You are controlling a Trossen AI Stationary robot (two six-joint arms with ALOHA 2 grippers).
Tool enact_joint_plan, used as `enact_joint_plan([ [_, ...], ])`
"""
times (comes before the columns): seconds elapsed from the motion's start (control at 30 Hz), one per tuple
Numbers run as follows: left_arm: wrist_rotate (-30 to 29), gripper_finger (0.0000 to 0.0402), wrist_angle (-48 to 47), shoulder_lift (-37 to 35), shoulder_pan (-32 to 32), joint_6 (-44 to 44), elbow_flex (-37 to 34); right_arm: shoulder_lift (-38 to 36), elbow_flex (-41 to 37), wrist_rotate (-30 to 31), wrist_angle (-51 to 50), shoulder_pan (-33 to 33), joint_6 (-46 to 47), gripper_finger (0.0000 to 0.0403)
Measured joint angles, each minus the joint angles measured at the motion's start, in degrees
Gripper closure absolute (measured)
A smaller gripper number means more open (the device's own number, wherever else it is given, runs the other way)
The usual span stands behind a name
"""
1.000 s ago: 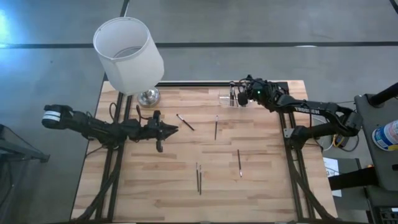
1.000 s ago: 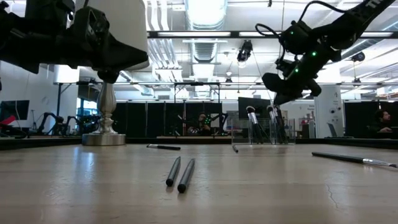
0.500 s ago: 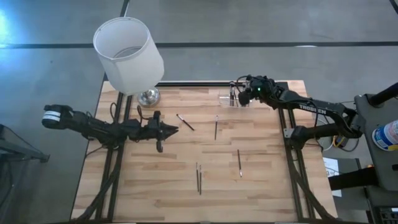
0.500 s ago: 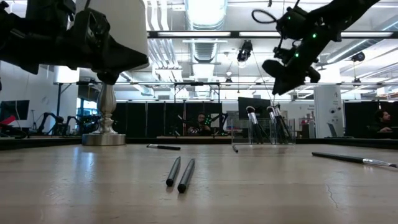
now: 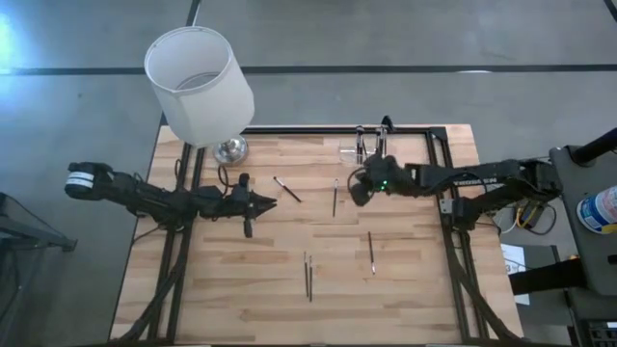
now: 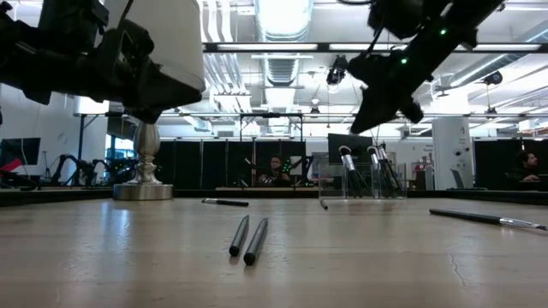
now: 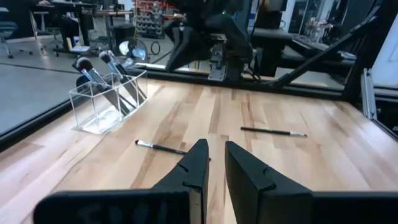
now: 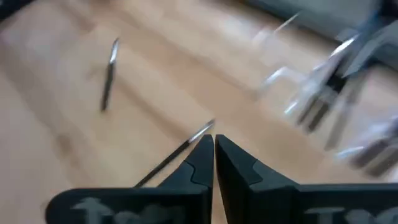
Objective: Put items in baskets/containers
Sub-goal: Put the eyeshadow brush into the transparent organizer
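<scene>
A small clear holder (image 5: pixel 362 152) (image 7: pixel 109 99) stands near the table's far edge with brushes leaning in it, bristles up. Thin dark sticks lie flat on the wood: one (image 5: pixel 286 189) just off my left gripper's tips, one (image 5: pixel 335 197) at mid-table, one (image 5: pixel 370 253) farther right, and a pair (image 5: pixel 308 277) (image 6: pixel 247 238) toward the near edge. My right gripper (image 5: pixel 355 193) (image 8: pixel 213 140) hangs shut and empty, slanting down, above and just right of the mid-table stick (image 8: pixel 177 155). My left gripper (image 5: pixel 273 200) (image 7: pixel 214 144) waits level at the table's left, its fingers a narrow gap apart with nothing between them.
A tall lamp with a big white shade (image 5: pixel 198 82) stands on a metal foot (image 5: pixel 229 149) at the far left corner. A black frame rail (image 5: pixel 318 128) runs along the far edge behind the holder. Bare wood lies between the scattered sticks.
My right gripper has swung away from above the clear holder at the far edge toward the table's middle and left, and has tipped further down, ending over the mid-table stick. The sticks and the holder lie as before.
</scene>
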Motion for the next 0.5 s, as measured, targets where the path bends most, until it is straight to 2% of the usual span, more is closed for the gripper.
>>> enact_joint_plan([
  [0.13, 0.01, 0.0356, -0.16, 0.0, 0.0, 0.05, 0.0, 6.81, 2.18, -7.09, 1.16, -1.75, 5.29, 0.039],
  [0.37, 0.0, 0.0356, -0.64, 0.0, 0.04, 0.54, 0.0, 21.43, 9.28, -6.38, 1.94, -4.29, 10.72, 0.039],
  [0.5, 0.0, 0.0356, -1.02, 0.0, 0.04, 1.15, 0.0, 28.74, 15.49, -8.2, -1.99, -4.46, 12.21, 0.0388],
])
